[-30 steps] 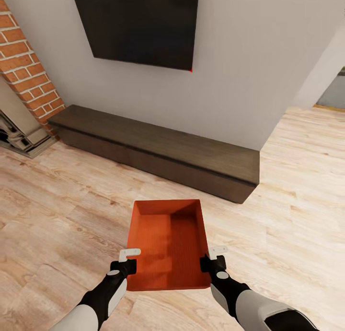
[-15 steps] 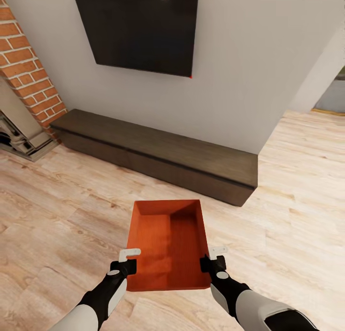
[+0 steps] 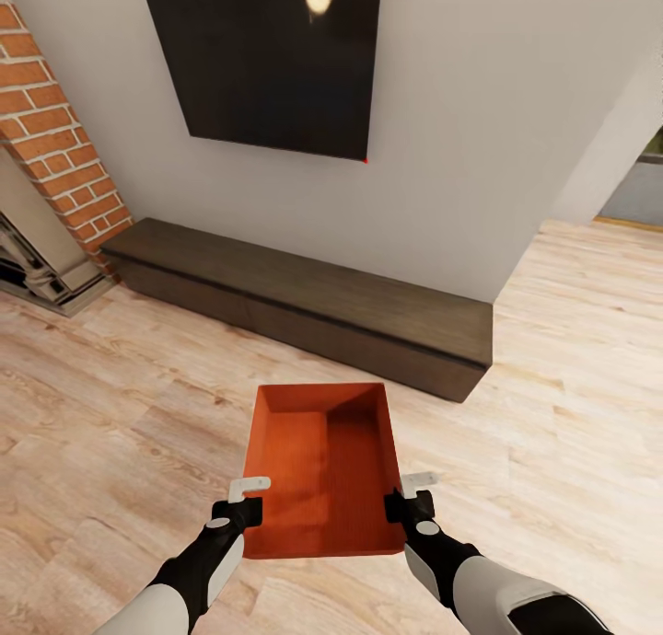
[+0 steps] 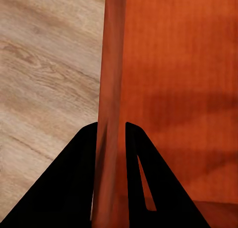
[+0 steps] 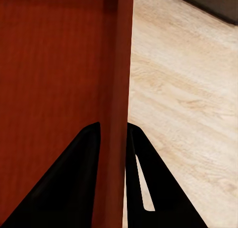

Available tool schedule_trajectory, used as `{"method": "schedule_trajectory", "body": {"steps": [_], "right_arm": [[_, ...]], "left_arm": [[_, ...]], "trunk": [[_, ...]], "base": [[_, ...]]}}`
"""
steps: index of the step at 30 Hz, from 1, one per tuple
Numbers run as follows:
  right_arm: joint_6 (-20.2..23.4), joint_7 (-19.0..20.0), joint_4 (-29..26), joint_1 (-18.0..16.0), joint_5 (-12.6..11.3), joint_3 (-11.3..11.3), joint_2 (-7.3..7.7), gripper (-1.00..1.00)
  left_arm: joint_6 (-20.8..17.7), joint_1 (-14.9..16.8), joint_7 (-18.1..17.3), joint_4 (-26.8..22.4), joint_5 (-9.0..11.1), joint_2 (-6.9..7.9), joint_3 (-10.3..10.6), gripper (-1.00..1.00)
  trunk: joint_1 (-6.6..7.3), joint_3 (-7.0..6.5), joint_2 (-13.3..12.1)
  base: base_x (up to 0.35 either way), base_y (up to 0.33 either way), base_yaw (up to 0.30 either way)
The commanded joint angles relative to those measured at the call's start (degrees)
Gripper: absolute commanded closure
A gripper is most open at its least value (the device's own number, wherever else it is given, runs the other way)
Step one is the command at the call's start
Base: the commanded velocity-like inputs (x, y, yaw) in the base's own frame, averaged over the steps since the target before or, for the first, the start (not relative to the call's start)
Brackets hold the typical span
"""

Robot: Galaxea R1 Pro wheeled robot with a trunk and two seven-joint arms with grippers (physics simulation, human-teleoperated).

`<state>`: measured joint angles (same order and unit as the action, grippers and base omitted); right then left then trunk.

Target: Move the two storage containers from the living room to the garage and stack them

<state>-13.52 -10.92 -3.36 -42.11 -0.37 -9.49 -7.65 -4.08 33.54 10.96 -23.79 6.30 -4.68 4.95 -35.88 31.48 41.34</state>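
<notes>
An orange-red topless storage container [image 3: 322,469] hangs in front of me above the light wood floor of the living room. My left gripper [image 3: 247,502] is shut on its left wall [image 4: 110,89], one finger inside and one outside. My right gripper [image 3: 405,497] is shut on the container's right wall [image 5: 121,89] the same way. The stepped inner bottom of the container [image 3: 354,474] is bare. Both arms reach forward from the bottom of the head view.
A long low dark bench [image 3: 304,304] runs along the white wall ahead, under a black wall TV [image 3: 267,60]. A red brick fireplace [image 3: 55,147] stands at the left. Light wood floor [image 3: 571,405] spreads to the right toward an opening [image 3: 640,189].
The whole view has shifted: bench, TV and fireplace sit lower and farther off in the picture, so the camera moved. The container and both grippers keep their place in the view.
</notes>
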Motion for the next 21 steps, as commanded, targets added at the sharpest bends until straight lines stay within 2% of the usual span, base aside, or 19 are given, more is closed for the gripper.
{"method": "schedule_trajectory", "body": {"steps": [1,12,21], "right_arm": [[-0.3,-3.1,0.3,0.0,-1.2,1.4,0.0,1.0],[-0.3,-3.1,0.3,0.0,-1.2,1.4,0.0,1.0],[-0.4,-3.1,0.3,0.0,-1.2,1.4,0.0,1.0]], "left_arm": [[0.2,0.0,1.0,-0.6,-0.8,-0.15,-0.6,1.0],[0.2,0.0,1.0,-0.7,-0.8,-0.14,-0.6,1.0],[0.2,0.0,1.0,-0.9,-0.8,-0.18,-0.6,1.0]], "trunk": [[0.21,-0.22,-0.4],[2.63,-3.17,-4.8],[2.63,-3.96,-4.8]], "base": [[0.0,0.0,0.0],[0.0,0.0,0.0],[0.0,0.0,0.0]]}}
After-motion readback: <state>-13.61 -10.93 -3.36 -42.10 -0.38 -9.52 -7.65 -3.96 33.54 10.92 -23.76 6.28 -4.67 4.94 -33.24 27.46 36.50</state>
